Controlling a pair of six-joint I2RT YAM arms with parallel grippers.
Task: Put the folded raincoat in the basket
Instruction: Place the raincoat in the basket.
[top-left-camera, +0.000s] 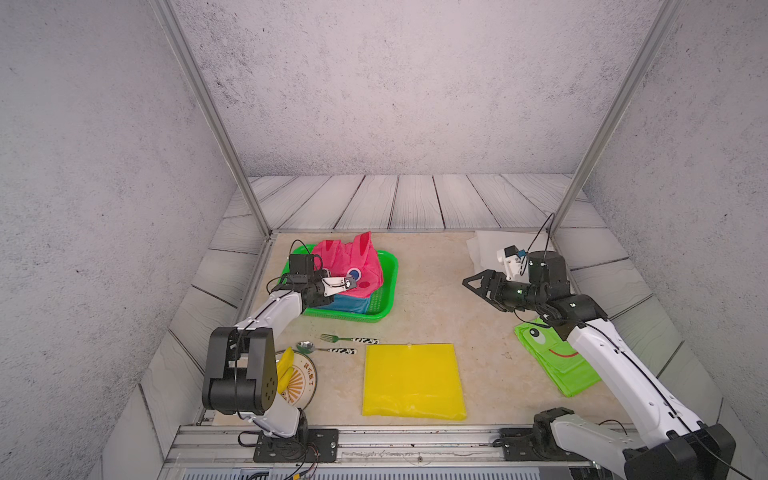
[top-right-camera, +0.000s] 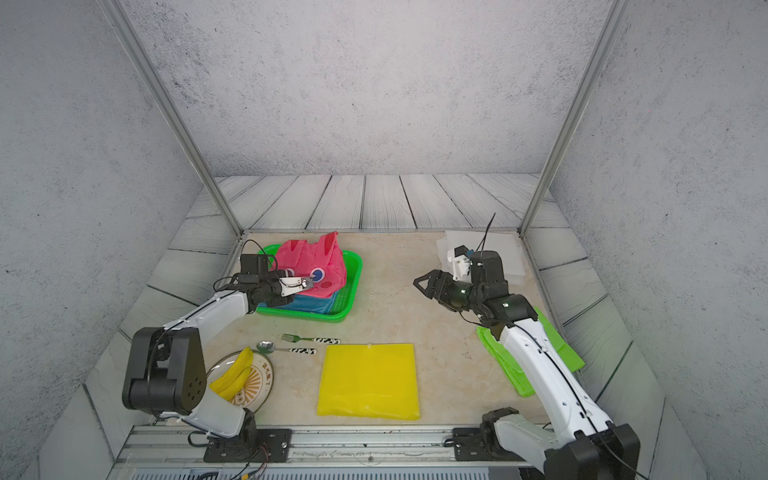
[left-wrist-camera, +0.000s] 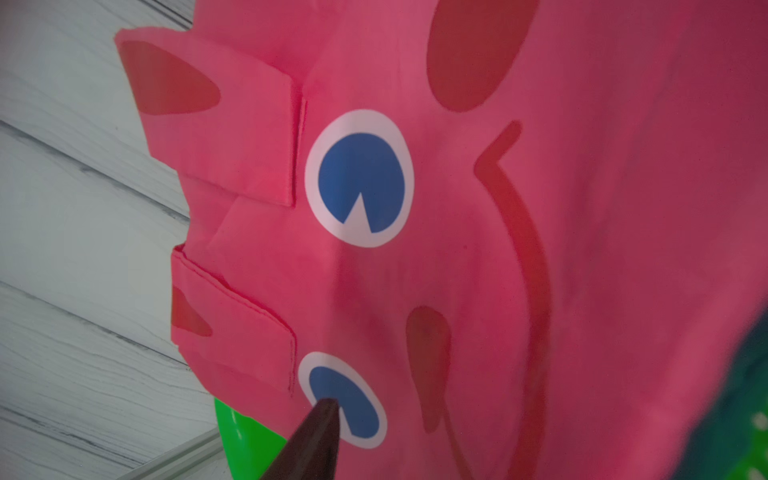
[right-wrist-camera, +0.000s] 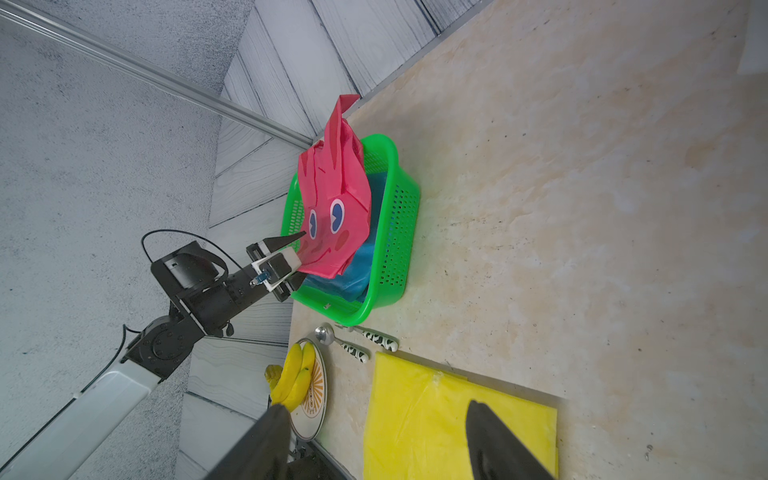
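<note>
Both left gripper (right-wrist-camera: 300, 259) and right gripper (top-left-camera: 469, 284) gape; pink, blue-eyed raincoat (top-left-camera: 349, 264) sits in basket (top-left-camera: 345, 318).

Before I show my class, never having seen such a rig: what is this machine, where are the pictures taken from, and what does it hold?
A robot's left arm and right arm each end in jaws. Two pictures look down from overhead; two come from wrist cameras. In the green basket a pink raincoat rests on a blue folded one; the left jaws stand parted at its edge. The right jaws are open; neither seems to grip anything. Nearby lie a yellow raincoat, a green frog raincoat, a fork, a spoon and a plate of bananas.
</note>
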